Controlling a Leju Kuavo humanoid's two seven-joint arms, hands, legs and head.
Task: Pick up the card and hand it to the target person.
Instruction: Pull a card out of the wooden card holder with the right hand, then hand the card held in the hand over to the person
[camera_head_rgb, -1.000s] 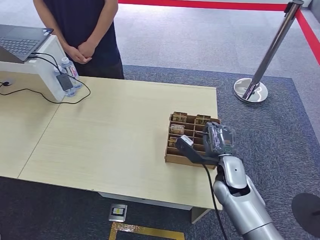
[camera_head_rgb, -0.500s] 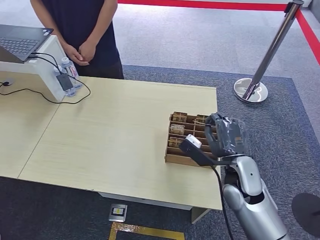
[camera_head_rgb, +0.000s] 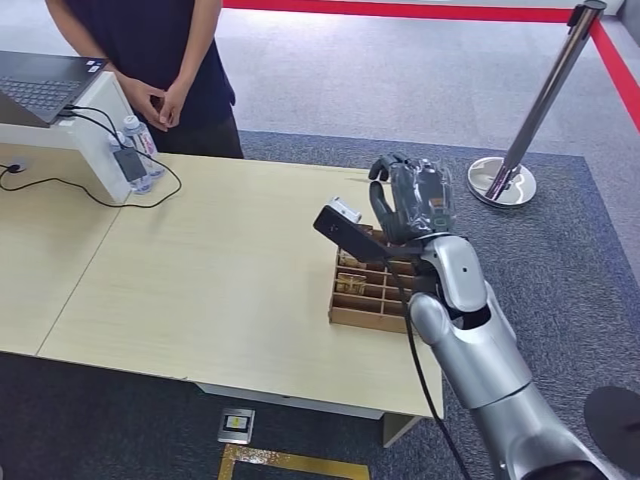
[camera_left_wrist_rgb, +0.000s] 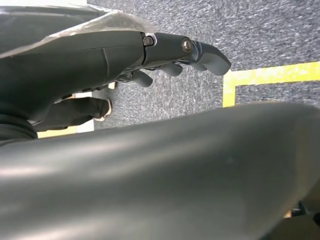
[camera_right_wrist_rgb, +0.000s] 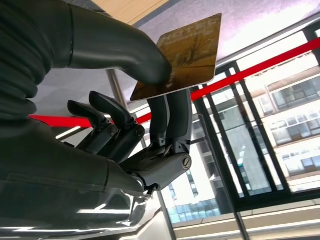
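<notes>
Your right hand (camera_head_rgb: 411, 195) sits right of centre in the head view, raised above the wooden tray (camera_head_rgb: 368, 312) on the counter (camera_head_rgb: 226, 270). Its thumb and fingers (camera_right_wrist_rgb: 171, 117) pinch the card (camera_right_wrist_rgb: 181, 57), a brown one with gold lettering, while its other fingers curl loosely apart. Your left hand (camera_left_wrist_rgb: 113, 55) hangs over grey carpet with its fingers stretched out and nothing in them. The person (camera_head_rgb: 151, 45) stands at the upper left behind the counter, hands clasped.

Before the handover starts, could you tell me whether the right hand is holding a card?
Yes, the right hand pinches the card between thumb and fingers.
</notes>
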